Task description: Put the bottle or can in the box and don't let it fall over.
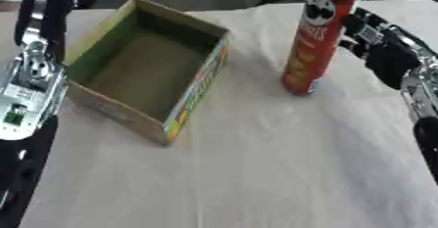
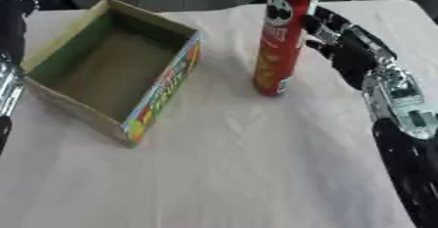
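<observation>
A tall red crisp can (image 2: 278,41) stands upright on the cloth-covered table, to the right of the box. The open cardboard box (image 1: 195,82) has green inner walls, a colourful printed side and nothing inside it. My right hand (image 2: 349,51) is just right of the can at its upper half. Its black fingers (image 2: 318,24) reach toward the can's side and look straight; whether they touch it I cannot tell. My left hand (image 1: 38,21) shows dark at the far left edge, beside the box's left wall, holding nothing that I can see.
A pale cloth (image 1: 282,163) covers the table, wide and flat in front of the box and can. My left forearm (image 1: 26,92), silver and black, lies along the left edge. Dark shapes show beyond the table's far edge.
</observation>
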You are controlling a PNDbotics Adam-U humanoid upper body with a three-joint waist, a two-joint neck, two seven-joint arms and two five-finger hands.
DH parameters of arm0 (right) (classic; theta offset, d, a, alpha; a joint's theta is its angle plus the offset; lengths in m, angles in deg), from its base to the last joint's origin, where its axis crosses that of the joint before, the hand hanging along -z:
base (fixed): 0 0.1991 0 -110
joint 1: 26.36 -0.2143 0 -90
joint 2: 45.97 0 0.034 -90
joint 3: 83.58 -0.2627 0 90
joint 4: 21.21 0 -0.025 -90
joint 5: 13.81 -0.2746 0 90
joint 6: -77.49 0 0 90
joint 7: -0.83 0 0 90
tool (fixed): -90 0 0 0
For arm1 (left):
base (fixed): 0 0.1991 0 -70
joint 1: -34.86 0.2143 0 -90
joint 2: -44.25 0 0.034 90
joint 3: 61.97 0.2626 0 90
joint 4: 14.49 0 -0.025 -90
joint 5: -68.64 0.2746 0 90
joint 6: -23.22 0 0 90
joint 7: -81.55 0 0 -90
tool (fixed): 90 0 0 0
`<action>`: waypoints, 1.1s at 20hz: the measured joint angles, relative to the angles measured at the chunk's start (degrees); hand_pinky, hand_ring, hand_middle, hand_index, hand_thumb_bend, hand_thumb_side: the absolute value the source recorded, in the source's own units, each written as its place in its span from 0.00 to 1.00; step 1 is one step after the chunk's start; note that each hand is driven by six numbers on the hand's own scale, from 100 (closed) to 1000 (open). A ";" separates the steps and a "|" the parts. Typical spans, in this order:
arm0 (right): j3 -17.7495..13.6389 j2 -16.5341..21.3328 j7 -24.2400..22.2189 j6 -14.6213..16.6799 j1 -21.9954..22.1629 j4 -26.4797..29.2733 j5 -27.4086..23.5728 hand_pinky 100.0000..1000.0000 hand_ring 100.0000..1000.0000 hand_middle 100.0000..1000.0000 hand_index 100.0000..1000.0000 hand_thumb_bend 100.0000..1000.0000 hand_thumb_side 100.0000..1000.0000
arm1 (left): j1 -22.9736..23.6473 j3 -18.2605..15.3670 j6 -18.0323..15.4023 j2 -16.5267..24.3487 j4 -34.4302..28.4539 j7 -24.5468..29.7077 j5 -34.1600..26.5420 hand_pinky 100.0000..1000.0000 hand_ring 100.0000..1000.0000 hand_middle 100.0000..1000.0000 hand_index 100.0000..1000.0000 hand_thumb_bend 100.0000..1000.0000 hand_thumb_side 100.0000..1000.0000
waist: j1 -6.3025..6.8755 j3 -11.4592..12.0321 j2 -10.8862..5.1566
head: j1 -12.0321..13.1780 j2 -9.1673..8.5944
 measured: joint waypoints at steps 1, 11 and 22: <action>0.00 0.00 -0.40 0.01 0.01 0.01 0.12 1.00 1.00 1.00 1.00 0.53 0.41 | 0.13 0.01 -0.45 0.02 -0.30 -0.29 0.24 0.67 1.00 0.86 0.70 0.03 1.00 | 0.04 0.07 0.00 | -0.08 0.00; 0.04 0.01 -4.62 -2.28 0.05 0.90 -0.18 1.00 1.00 1.00 1.00 0.66 0.21 | 1.47 0.73 -3.42 0.02 -2.07 -3.19 -0.15 0.66 1.00 0.86 0.72 0.03 1.00 | 0.08 0.43 -0.01 | -0.46 0.00; 0.00 0.23 -6.06 -4.30 -0.06 1.74 -0.48 1.00 1.00 1.00 1.00 0.66 0.18 | 1.79 1.03 -3.12 0.02 -2.07 -3.06 -3.80 0.66 1.00 0.85 0.71 0.03 1.00 | 0.04 0.82 -0.09 | -0.89 0.02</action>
